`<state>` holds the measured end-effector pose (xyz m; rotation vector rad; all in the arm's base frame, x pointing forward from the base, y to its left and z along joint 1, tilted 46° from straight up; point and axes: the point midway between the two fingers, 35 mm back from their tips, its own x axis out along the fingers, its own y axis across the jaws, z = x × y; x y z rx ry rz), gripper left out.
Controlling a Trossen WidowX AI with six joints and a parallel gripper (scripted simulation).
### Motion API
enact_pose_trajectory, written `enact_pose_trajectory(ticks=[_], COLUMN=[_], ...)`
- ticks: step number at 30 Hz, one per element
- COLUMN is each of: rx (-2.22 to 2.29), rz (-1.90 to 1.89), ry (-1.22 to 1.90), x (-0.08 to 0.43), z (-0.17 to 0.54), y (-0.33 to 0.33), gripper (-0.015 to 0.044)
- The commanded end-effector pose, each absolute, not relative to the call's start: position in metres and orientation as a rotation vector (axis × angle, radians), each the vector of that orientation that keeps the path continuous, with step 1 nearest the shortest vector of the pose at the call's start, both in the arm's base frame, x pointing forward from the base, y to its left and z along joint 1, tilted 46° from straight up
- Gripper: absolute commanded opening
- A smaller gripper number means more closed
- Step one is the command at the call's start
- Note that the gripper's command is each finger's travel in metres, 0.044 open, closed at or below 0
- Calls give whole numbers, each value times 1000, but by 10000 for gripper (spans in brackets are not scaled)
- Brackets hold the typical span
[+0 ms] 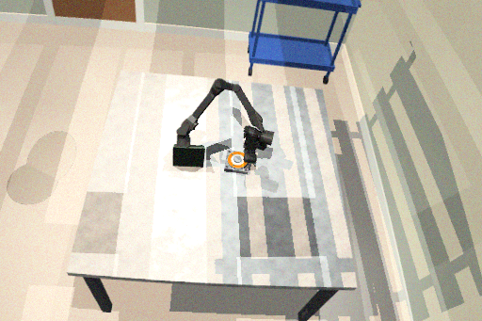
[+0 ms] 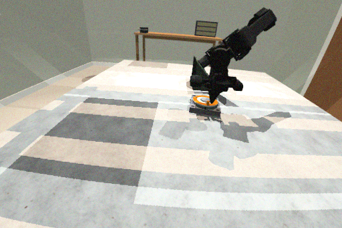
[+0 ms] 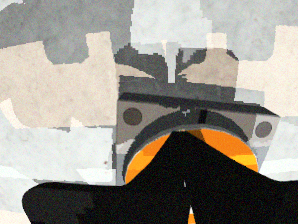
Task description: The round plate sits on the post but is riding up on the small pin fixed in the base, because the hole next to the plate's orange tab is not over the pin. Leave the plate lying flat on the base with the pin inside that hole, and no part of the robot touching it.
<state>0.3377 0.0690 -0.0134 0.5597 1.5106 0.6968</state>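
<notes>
1. Pressing down with closed fingers: gripper (image 2: 211,101) shut tight, jaws together, nothing held between them, tips pointed at the near edge of the round plate (image 2: 204,101); closed that way most likely to serve as a single blunt poker for nudging the plate around rather than lifting it

2. Sitting in the middle of the table (image 1: 141,223), just beside the arm's black mount (image 1: 188,155): dark square base (image 3: 193,106) with the plate on top of it, threaded over the grey post (image 1: 237,160) at its centre

3. Showing as an orange ring with a pale middle from the top camera; orange tab not separable from the ring at this size, and neither the small pin nor the hole beside the tab visible in any view

4. Blocking the bottom of the wrist view: black fingers cover the plate's near half, leaving only an orange arc and two round dark spots in the base's far corners

5. Judging contact: tip appears to touch or nearly touch the plate's rim in the exterior view, cannot tell which

6. Judging progress: plate apparently not yet flat, turning step in hand, withdrawal of the arm not yet done

7. Leaning steeply over the fixture: forearm (image 2: 245,36) angled so the tips come down on the rim from above
</notes>
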Motion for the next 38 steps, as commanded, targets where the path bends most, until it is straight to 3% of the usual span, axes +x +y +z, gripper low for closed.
enact_pose_trajectory(ticks=[1,38], rx=[561,571], rz=[696,690], ry=[1525,1528], x=[336,341], z=[-20,2], y=[67,35], gripper=[0,0])
